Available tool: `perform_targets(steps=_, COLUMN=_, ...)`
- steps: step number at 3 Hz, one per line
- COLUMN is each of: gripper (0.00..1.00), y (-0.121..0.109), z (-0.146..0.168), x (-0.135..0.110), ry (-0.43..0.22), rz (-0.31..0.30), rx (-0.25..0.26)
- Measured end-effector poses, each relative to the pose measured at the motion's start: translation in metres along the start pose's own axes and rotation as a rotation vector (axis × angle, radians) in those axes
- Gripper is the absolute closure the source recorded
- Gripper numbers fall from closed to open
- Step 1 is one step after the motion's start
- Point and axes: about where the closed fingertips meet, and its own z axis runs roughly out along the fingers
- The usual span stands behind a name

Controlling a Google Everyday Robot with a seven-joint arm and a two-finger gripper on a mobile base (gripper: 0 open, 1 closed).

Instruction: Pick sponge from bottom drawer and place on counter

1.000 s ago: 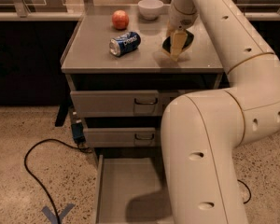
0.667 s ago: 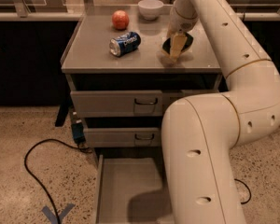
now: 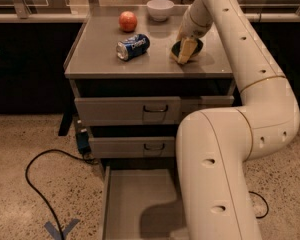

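My gripper [image 3: 186, 50] is low over the right part of the counter [image 3: 100, 59], at or just above its surface. It is shut on the sponge [image 3: 178, 47], a small dark block that shows beside the tan fingers [image 3: 188, 49]. The bottom drawer [image 3: 135, 204] is pulled out below the cabinet. The part of its grey floor that shows holds nothing, and my arm hides its right side.
A blue soda can [image 3: 133, 46] lies on its side in the middle of the counter. A red apple [image 3: 128, 21] and a white bowl [image 3: 160, 9] stand at the back. The two upper drawers [image 3: 140, 111] are closed. A black cable [image 3: 40, 184] runs across the floor on the left.
The gripper has stayed at nearly the same spot on the right of the counter, edging slightly left and down. The can, apple and bowl have not moved.
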Motion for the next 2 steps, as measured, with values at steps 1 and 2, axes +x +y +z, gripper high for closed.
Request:
perform_targets(steps=1, gripper=0.83, y=0.0003, z=-0.0007, x=-0.0002, ry=0.000, rz=0.000, rx=0.000)
perform_targets(steps=2, gripper=0.58, y=0.0003, z=-0.0006, x=-0.0002, ry=0.000, rz=0.000, rx=0.000)
